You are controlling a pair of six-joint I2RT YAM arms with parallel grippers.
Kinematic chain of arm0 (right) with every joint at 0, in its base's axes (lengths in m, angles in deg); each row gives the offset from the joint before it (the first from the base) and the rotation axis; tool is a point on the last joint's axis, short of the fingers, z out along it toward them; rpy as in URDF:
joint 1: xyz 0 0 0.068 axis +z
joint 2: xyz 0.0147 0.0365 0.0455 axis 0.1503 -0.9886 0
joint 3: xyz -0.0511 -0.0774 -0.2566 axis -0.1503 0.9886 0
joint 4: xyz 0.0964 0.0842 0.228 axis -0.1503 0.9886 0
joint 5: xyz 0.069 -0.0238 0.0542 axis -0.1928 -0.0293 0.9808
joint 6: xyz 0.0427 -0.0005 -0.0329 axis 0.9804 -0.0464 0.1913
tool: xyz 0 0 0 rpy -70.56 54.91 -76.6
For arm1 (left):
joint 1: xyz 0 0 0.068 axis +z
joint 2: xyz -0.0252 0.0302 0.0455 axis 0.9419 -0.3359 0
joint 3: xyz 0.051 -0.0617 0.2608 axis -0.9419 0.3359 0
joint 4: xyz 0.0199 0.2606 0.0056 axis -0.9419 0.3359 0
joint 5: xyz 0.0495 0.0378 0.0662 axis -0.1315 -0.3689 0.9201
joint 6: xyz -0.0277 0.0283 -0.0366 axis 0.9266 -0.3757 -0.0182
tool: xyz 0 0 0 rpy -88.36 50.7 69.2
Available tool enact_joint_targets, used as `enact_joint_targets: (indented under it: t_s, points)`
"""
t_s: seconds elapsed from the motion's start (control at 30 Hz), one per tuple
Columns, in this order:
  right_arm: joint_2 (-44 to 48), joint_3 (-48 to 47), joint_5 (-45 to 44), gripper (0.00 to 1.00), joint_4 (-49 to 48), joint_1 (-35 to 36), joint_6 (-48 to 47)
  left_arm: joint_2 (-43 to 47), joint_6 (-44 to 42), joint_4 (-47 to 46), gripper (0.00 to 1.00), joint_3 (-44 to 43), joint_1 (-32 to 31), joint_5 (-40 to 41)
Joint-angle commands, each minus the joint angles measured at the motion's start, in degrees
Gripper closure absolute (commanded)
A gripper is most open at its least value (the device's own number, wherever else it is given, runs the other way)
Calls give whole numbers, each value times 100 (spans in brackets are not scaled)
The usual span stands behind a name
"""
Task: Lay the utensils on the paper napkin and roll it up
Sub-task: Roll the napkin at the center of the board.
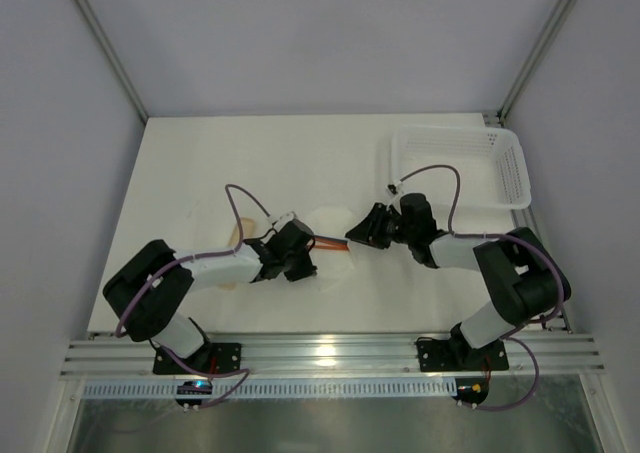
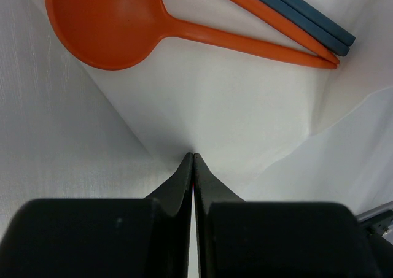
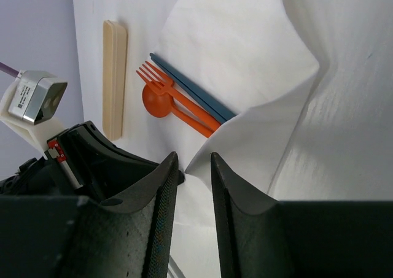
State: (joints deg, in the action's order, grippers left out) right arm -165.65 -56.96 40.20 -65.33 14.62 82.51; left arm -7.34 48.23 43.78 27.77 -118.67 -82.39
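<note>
The paper napkin (image 2: 245,106) lies between my two arms with the utensils on it. These are an orange spoon (image 2: 104,26), an orange fork (image 3: 147,72) and two dark blue sticks (image 2: 307,14). My left gripper (image 2: 193,155) is shut, pinching the napkin where its creases meet at the fingertips. A flap of the napkin (image 3: 245,45) is raised beside the handle ends of the utensils. My right gripper (image 3: 193,156) stands open, and the flap's corner lies just beyond its tips. In the top view the left gripper (image 1: 308,260) and the right gripper (image 1: 352,235) face each other over the napkin (image 1: 335,223).
A beige flat stick-like piece (image 3: 115,75) lies on the table just beyond the napkin's edge, close to the spoon. A white perforated basket (image 1: 505,168) stands at the back right. The table's side walls rise on both sides.
</note>
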Motion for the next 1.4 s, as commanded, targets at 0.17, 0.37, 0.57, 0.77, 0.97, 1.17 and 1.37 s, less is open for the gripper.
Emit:
enact_joint_targets:
  t_s: [0.17, 0.37, 0.57, 0.77, 0.97, 1.17, 1.37]
  points:
    - [199, 476, 179, 68, -1528, -173, 516, 121, -42, 203, 100, -102, -31, 147]
    - [323, 731, 302, 60, -1660, -437, 744, 95, -24, 177, 100, -93, -40, 147]
    - [130, 1083, 451, 69, -2512, -665, 1192, 95, -24, 186, 100, -75, -31, 155]
    - [-160, 846, 504, 96, -1962, -648, 956, 86, -24, 203, 100, -102, -31, 155]
    - [-441, 503, 505, 97, -1792, -525, 744, 51, -24, 168, 100, -102, -31, 155]
    - [-600, 477, 224, 96, -1766, -122, 718, 60, -59, 212, 100, -172, -31, 155]
    - [-547, 600, 3, 96, -1749, -24, 605, 86, -121, 300, 100, -207, -31, 173]
